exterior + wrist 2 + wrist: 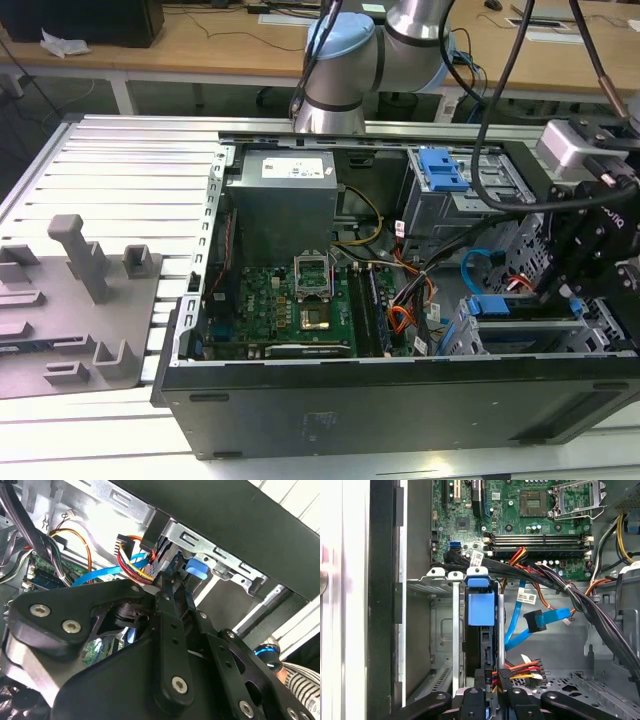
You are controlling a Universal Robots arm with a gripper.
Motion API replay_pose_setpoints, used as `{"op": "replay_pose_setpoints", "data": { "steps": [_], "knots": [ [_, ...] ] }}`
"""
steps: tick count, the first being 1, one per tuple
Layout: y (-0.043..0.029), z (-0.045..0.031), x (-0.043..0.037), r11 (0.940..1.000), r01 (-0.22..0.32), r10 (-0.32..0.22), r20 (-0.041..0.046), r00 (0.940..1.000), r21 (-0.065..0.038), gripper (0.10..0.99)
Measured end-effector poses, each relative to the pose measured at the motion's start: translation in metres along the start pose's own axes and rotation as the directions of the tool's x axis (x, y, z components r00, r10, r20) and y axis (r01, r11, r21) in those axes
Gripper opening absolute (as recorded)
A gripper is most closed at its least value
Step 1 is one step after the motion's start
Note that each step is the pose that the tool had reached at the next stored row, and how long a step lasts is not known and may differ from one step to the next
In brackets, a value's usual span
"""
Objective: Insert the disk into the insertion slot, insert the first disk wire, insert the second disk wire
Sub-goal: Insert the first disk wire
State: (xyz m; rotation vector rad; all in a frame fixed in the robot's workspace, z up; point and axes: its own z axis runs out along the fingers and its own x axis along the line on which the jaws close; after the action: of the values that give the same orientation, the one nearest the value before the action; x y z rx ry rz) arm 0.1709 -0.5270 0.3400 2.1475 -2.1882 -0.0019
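Observation:
The disk [480,607] sits upright in the insertion slot [442,630], its bright blue carrier end facing out; in the exterior view the carrier [490,306] lies in the grey cage [530,335] at the case's front right. My gripper [491,679] is at the disk's rear edge, fingers closed on the black plug of the red-yellow-black disk wire [520,670]. The second wrist view has the gripper [165,582] pinching that plug beside its coloured wires [135,565]. The blue disk wire [540,620] with its black plug hangs loose beside the slot.
A thick black cable bundle [560,585] crosses above the slot. The motherboard [300,300] and power supply [285,195] fill the case's left part. A taller bay with a blue latch [440,170] stands behind the cage. A grey fixture plate [70,310] lies outside the case.

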Motion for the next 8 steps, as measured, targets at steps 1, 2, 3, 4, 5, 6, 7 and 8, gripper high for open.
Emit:
{"op": "replay_pose_setpoints", "data": {
  "steps": [1, 2, 3, 4, 5, 6, 7, 8],
  "knots": [
    [0.0002, -0.0037, 0.0002, 1.0, 0.0, 0.0, -0.0002, 1.0, 0.0, 0.239],
    [0.0004, -0.0074, 0.0004, 1.0, 0.0, 0.0, 0.0, 1.0, 0.0, 0.239],
    [0.0006, -0.011, 0.0005, 1.0, 0.0, 0.0, 0.0003, 1.0, 0.0, 0.239],
    [0.0008, -0.0142, 0.0006, 1.0, 0.0, 0.0, 0.0001, 1.0, 0.0, 0.239],
    [0.0011, -0.0196, 0.0008, 1.0, 0.0, 0.0, -0.0001, 1.0, 0.0, 0.227],
    [0.0014, -0.0237, 0.0011, 1.0, 0.0, 0.0, 0.0001, 1.0, 0.0, 0.157],
    [0.0024, -0.0261, 0.0012, 1.0, 0.0, 0.0, 0.0002, 1.0, 0.0, 0.106],
    [0.0051, -0.0261, 0.0013, 1.0, 0.0, 0.0, 0.0003, 1.0, 0.0, 0.106]
  ]
}}
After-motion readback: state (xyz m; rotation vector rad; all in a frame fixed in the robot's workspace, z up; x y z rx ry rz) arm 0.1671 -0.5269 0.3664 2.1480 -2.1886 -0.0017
